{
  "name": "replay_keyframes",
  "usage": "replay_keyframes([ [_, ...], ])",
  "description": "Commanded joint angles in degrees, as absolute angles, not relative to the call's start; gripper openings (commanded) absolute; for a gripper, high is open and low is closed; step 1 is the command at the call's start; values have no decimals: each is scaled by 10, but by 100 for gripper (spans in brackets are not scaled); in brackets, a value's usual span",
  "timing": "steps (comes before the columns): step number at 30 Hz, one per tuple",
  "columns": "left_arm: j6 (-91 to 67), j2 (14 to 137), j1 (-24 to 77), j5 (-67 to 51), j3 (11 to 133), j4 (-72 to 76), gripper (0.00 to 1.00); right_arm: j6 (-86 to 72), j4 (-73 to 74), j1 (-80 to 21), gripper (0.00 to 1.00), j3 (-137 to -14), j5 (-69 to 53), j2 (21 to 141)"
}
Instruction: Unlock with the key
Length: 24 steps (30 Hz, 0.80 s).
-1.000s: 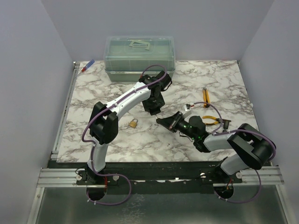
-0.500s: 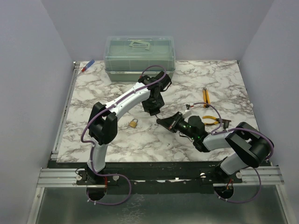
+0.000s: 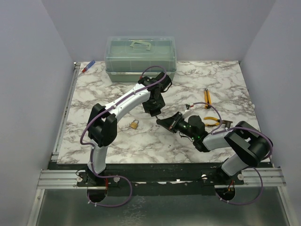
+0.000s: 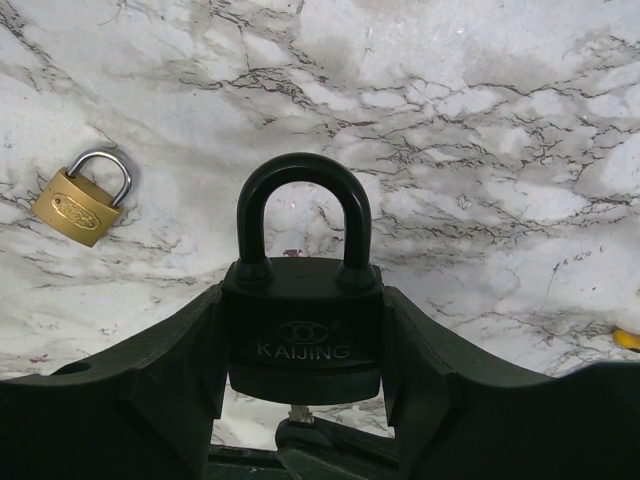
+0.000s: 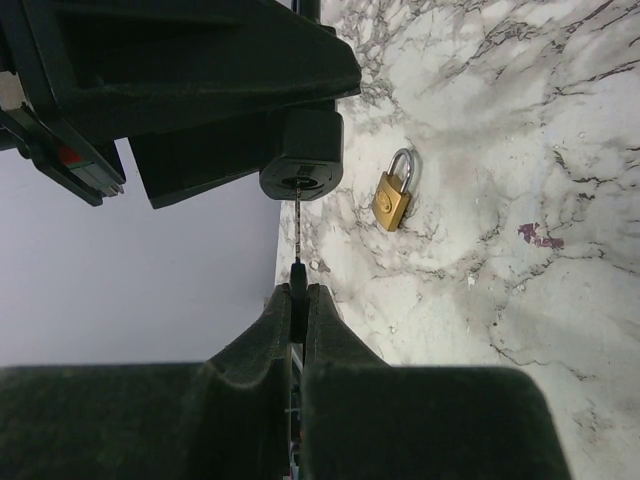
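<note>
The left tool (image 4: 303, 345) clamps the black padlock (image 4: 303, 300) by its body sides, above the table (image 4: 480, 150). The right tool (image 5: 298, 300) pinches the key (image 5: 297, 235) by its head; the shaft tip meets the keyhole (image 5: 298, 184). A brass padlock (image 4: 82, 200) lies apart on the table.

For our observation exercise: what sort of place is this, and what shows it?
Probably a robot test bench: a left arm and right arm bolted at the edge of a marble-look table, plain walls close around, and practice items, a brass padlock and pliers.

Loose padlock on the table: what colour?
Loose padlock: brass-gold, silver shackle; clearest in left wrist view.
</note>
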<state>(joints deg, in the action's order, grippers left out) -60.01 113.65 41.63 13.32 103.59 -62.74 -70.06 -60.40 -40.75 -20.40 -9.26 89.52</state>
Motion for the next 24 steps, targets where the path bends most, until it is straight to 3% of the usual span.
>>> replay_keyframes([
  [1,-608,1107,421,126,1038,-610,0,-703,-629,-403,0,-214,-94,906],
  [24,-660,1096,432,121,1026,-598,0,-687,-571,-401,0,-236,-25,880],
])
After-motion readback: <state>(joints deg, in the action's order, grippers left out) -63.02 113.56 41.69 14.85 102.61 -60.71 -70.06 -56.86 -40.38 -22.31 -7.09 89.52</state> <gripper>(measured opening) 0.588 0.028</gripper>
